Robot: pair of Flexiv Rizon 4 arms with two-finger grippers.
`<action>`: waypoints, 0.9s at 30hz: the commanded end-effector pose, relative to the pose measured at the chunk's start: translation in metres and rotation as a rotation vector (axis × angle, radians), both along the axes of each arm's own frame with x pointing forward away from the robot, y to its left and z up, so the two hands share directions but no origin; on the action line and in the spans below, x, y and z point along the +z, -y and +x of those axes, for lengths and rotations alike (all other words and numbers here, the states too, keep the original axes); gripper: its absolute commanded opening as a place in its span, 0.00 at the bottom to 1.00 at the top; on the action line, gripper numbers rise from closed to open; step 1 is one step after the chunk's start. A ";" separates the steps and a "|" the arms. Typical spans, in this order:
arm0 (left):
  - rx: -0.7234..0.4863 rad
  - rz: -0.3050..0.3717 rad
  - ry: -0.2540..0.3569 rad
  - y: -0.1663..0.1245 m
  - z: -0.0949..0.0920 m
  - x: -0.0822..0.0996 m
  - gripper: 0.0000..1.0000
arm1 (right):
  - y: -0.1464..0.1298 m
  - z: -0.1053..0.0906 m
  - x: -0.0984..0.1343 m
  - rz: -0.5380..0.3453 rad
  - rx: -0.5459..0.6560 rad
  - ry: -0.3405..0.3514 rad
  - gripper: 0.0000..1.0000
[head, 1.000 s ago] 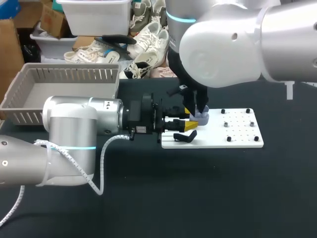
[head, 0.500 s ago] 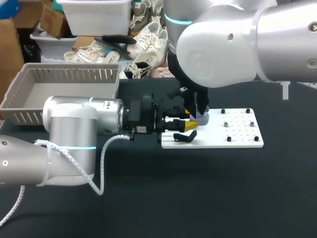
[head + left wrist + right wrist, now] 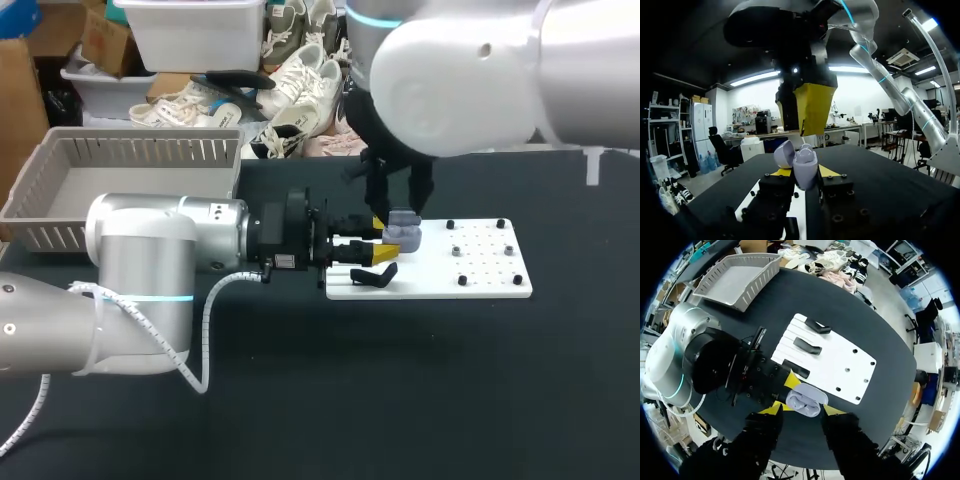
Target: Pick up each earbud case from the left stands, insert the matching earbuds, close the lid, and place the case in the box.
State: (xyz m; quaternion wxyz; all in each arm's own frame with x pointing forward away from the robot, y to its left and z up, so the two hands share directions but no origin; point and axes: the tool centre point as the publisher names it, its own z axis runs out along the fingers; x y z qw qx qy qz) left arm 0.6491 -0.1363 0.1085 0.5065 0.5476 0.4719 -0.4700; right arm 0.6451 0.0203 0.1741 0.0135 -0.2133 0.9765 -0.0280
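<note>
Over the left half of the white board [image 3: 470, 285], which lies on the black table [image 3: 400, 400] toward 2 o'clock from its centre, your left gripper [image 3: 383, 242] comes in level from 9 o'clock. It pinches a small lavender earbud case [image 3: 804, 165] between its two yellow tips, one tip on each side. The case is held well above the board with its lid [image 3: 784, 153] swung open and tipped to one side. From above, two pale hollows or shapes show inside, but you cannot tell whether they are earbuds. Your right gripper [image 3: 398, 205] comes down from 12 o'clock and hangs straight over the open case, fingers spread wide and gripping nothing. Three black stands [image 3: 806, 346] sit in a row on the board's left part. The nearest one lies just beside the left gripper, at its 6 o'clock side. Small black pegs [image 3: 462, 252] dot the board's right half. A grey slatted basket [image 3: 140, 150] sits at 10 o'clock, well apart from the case.
</note>
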 end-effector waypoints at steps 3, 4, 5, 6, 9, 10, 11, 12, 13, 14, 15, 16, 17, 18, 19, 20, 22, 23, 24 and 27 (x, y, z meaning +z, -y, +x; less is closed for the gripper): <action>0.004 -0.002 0.001 0.000 -0.001 0.000 0.00 | 0.034 0.015 0.013 0.086 -0.104 0.086 1.00; 0.004 -0.002 0.001 0.000 -0.001 0.000 0.00 | 0.038 0.020 0.013 0.084 -0.128 0.106 1.00; 0.004 -0.002 0.001 0.000 -0.001 0.000 0.00 | 0.041 0.025 0.013 0.099 -0.149 0.119 1.00; 0.004 -0.002 0.001 0.000 -0.001 0.000 0.00 | 0.044 0.029 0.013 0.120 -0.177 0.132 1.00; 0.004 -0.002 0.001 0.000 -0.001 0.000 0.00 | 0.049 0.041 0.008 0.115 -0.224 0.160 1.00; 0.004 -0.002 0.001 0.000 -0.001 0.000 0.00 | 0.050 0.044 0.005 0.112 -0.242 0.159 1.00; 0.004 -0.002 0.001 0.000 -0.001 0.000 0.00 | 0.051 0.047 0.002 0.114 -0.248 0.155 1.00; 0.004 -0.002 0.001 0.000 -0.001 0.000 0.00 | 0.051 0.050 -0.001 0.116 -0.254 0.152 1.00; 0.004 -0.002 0.001 0.000 -0.001 0.000 0.00 | 0.050 0.052 -0.005 0.113 -0.262 0.151 1.00; 0.004 -0.002 0.001 0.000 -0.001 0.000 0.00 | 0.050 0.054 -0.008 0.111 -0.264 0.148 1.00; 0.004 -0.002 0.001 0.000 -0.001 0.000 0.00 | 0.049 0.055 -0.011 0.109 -0.267 0.145 1.00; 0.004 -0.002 0.001 0.000 -0.001 0.000 0.00 | 0.049 0.056 -0.015 0.108 -0.271 0.143 1.00; 0.004 -0.002 0.001 0.000 -0.001 0.000 0.00 | 0.048 0.057 -0.018 0.108 -0.276 0.132 1.00; 0.004 -0.002 0.001 0.000 -0.001 0.000 0.00 | 0.048 0.057 -0.022 0.105 -0.277 0.123 1.00; 0.004 -0.002 0.001 0.000 -0.001 0.000 0.00 | 0.048 0.057 -0.026 0.103 -0.277 0.116 1.00; 0.004 -0.002 0.001 0.000 -0.001 0.000 0.00 | 0.048 0.056 -0.028 0.103 -0.277 0.108 1.00; 0.004 -0.002 0.001 0.000 -0.001 0.000 0.00 | 0.047 0.054 -0.033 0.098 -0.274 0.097 1.00; 0.004 -0.002 0.001 0.000 -0.001 0.000 0.00 | 0.047 0.053 -0.035 0.098 -0.272 0.091 1.00; 0.004 -0.002 0.001 0.000 -0.001 0.000 0.00 | 0.046 0.051 -0.036 0.100 -0.270 0.084 1.00; 0.004 -0.002 0.001 0.000 -0.001 0.000 0.00 | 0.045 0.044 -0.037 0.098 -0.257 0.065 1.00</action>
